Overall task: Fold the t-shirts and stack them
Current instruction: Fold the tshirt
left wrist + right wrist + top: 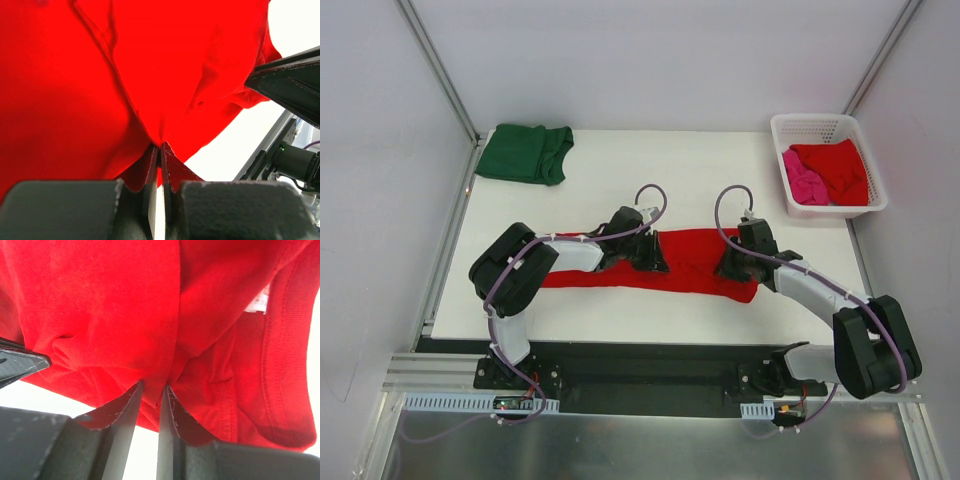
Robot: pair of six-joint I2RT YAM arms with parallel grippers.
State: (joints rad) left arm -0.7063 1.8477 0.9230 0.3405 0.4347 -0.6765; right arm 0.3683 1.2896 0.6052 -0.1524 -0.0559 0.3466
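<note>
1. Left pincer (160,146): closed. My two fingers meet on a gathered fold of the red t-shirt (695,262), and the cloth rises from the tips in creases toward 12 o'clock in the left wrist view.

2. Right pincer (152,388): part open around the same red t-shirt, about to close on it. The jaws stand narrowly apart with a loose fold of cloth between the tips. Wrinkles run into that point from 10 and 2 o'clock. In the right wrist view a ribbed collar (280,365) lies at 3 o'clock of the tips, and a small white label (259,302) sits at 2 o'clock.

3. Position of the work piece: seen from above, the red t-shirt lies on the white table (620,190) near its centre, drawn out as a long band running from 9 o'clock to 3 o'clock. My left pincer holds it about mid-length. My right pincer is about to grip it close to the 3 o'clock end.

4. Other garments: a green t-shirt (525,153) lies folded at the 10 o'clock corner of the table, well apart from both pincers. A white lattice basket (817,120) stands at the 2 o'clock corner. Inside it, a pink t-shirt (803,182) lies on the 9 o'clock side and a second red t-shirt (840,168) on the 3 o'clock side, the two touching.
</note>
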